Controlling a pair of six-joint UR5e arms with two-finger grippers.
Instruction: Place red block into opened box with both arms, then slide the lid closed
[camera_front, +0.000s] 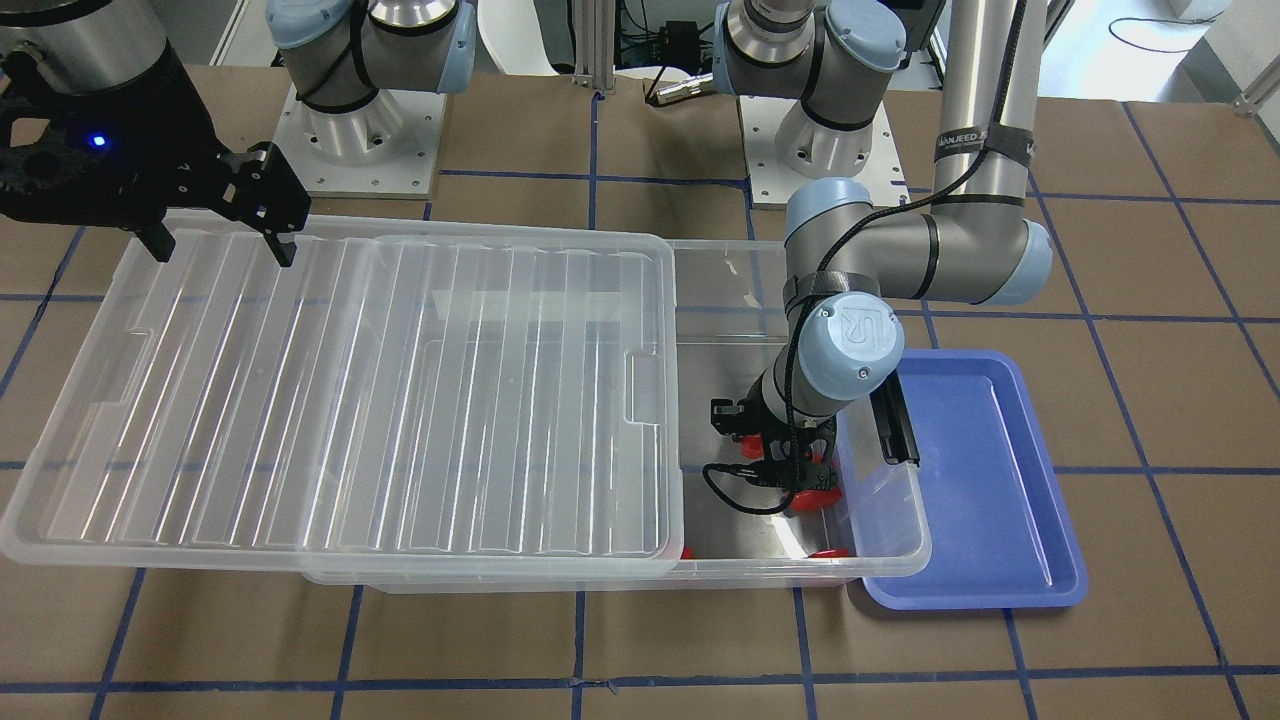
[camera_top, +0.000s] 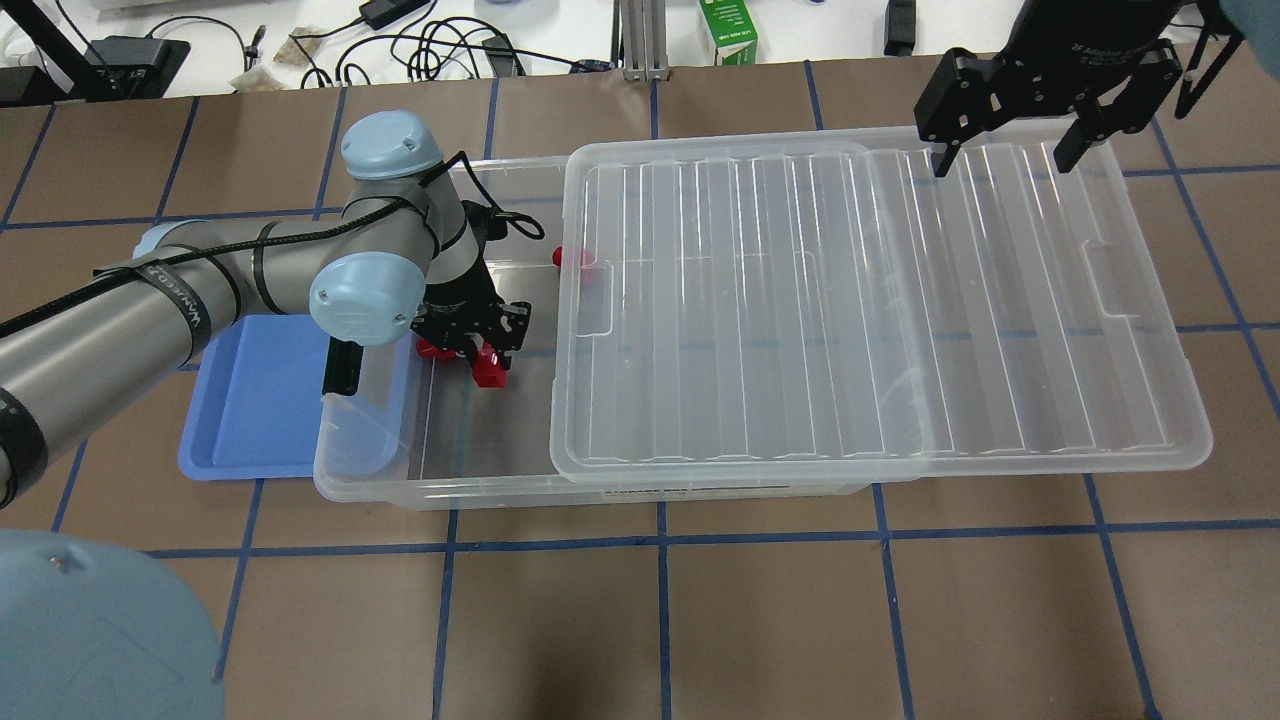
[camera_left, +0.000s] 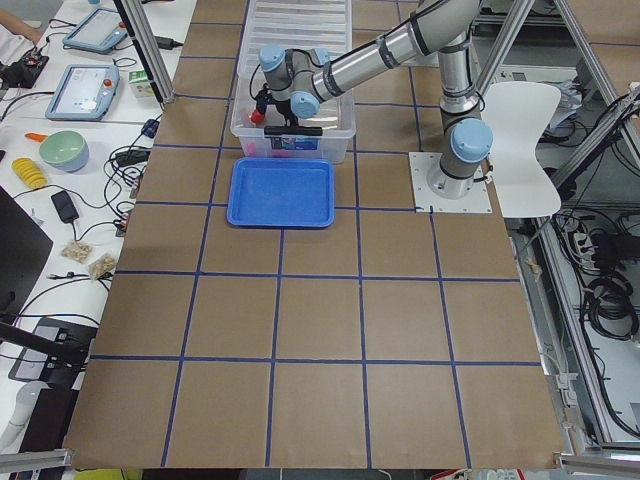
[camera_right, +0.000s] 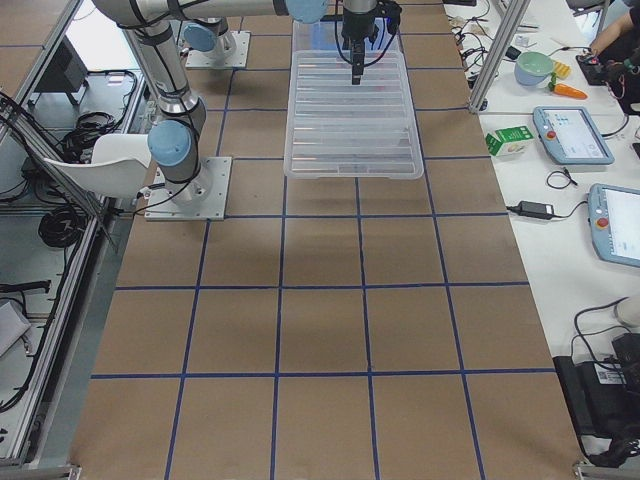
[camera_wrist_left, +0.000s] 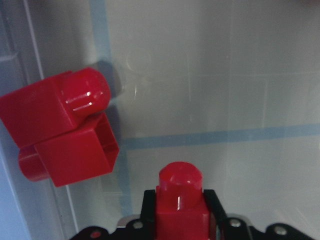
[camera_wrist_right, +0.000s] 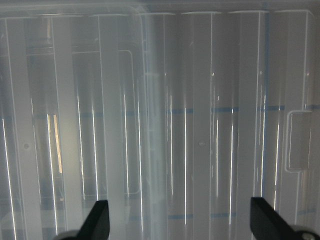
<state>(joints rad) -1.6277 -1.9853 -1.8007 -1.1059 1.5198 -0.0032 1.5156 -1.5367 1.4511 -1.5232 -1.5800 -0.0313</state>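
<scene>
The left gripper (camera_top: 478, 352) reaches down into the uncovered end of the box (camera_top: 380, 488), fingers pinching the red block (camera_wrist_left: 180, 202) beside other red pieces (camera_wrist_left: 60, 130). The right gripper (camera_top: 1005, 155), fingers spread, hangs over the lid (camera_top: 850, 310), well clear of it

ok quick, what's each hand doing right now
left hand: closed on the red block, inside the box.
right hand: open, holding nothing, above the lid.
</scene>
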